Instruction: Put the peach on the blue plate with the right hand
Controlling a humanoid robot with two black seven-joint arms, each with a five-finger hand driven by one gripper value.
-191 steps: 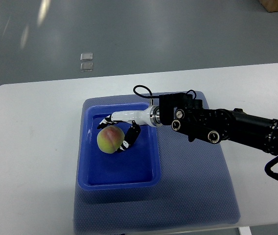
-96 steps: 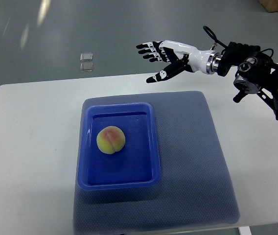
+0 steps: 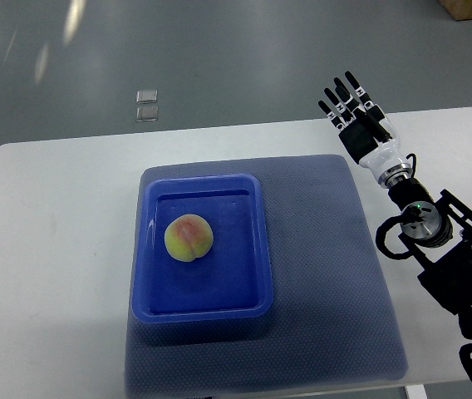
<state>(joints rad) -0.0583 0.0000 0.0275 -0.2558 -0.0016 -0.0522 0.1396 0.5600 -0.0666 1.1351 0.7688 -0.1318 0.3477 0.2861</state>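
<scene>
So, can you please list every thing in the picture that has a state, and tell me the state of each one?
Peach: lying inside the blue plate, nothing touching it.
Blue plate: upright on the grey mat, holding only the peach.
Grey mat: spread flat on the white table.
White table: carrying the mat.
Right hand: open, fingers straight, empty, off to the right of the plate.
Left hand: not in view.

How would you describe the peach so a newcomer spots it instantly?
On the white table lies a grey-blue mat, and on its left part sits a blue plate. The peach lies inside, the only round, yellow-green and pink thing there.
</scene>
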